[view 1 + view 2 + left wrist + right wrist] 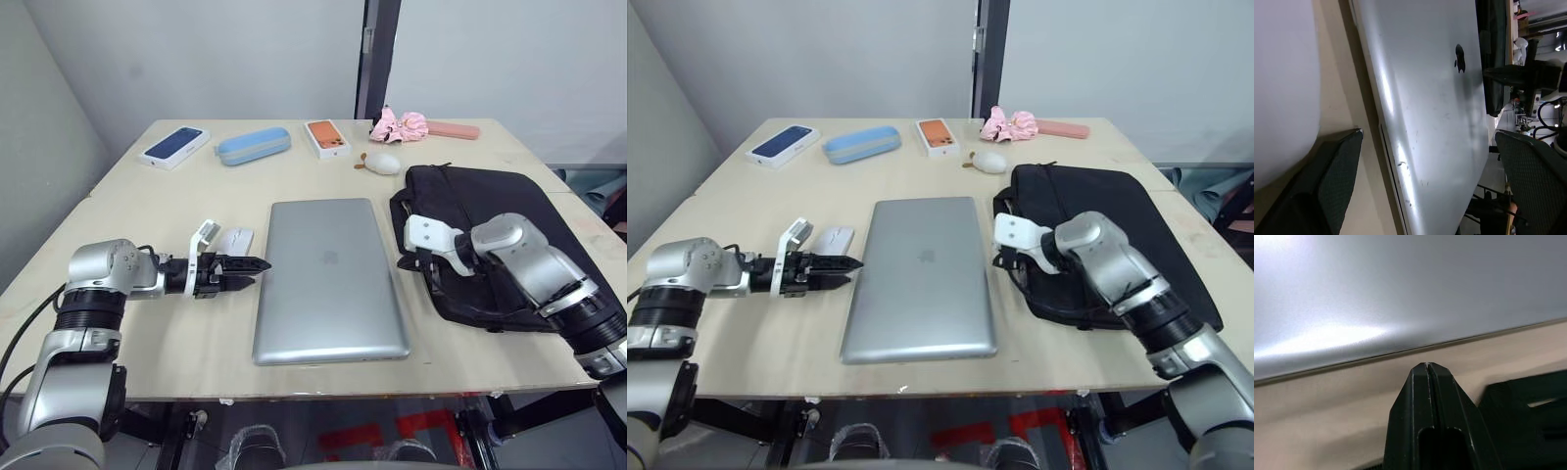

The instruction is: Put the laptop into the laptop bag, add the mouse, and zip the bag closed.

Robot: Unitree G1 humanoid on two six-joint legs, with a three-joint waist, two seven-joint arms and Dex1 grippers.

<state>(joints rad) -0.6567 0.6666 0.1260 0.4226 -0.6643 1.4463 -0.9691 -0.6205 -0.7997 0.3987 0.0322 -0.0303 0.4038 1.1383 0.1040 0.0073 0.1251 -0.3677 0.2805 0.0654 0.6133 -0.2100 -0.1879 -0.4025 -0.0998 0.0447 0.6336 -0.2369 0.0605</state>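
Lying flat mid-table near front edge: laptop [331, 279], lid down; thin, rigid, smooth metal, probably heavy and slippery; best gripped by side edges. Left gripper [247, 264], fingers parted, aimed at laptop's left edge. Right gripper [1426, 369], fingers pressed together, empty, between laptop and laptop bag [490, 220] toward right edge. Mouse [233, 241] left of laptop.

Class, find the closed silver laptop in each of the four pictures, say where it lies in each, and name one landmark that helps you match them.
Left eye view: laptop at centre, between the left pincer and the black laptop bag.
Right eye view: laptop just left of centre.
Left wrist view: laptop across the middle, past the open fingers.
Right wrist view: laptop across the upper part, edge near the shut fingers.
Shared landmark: the lid logo, also in the left wrist view.
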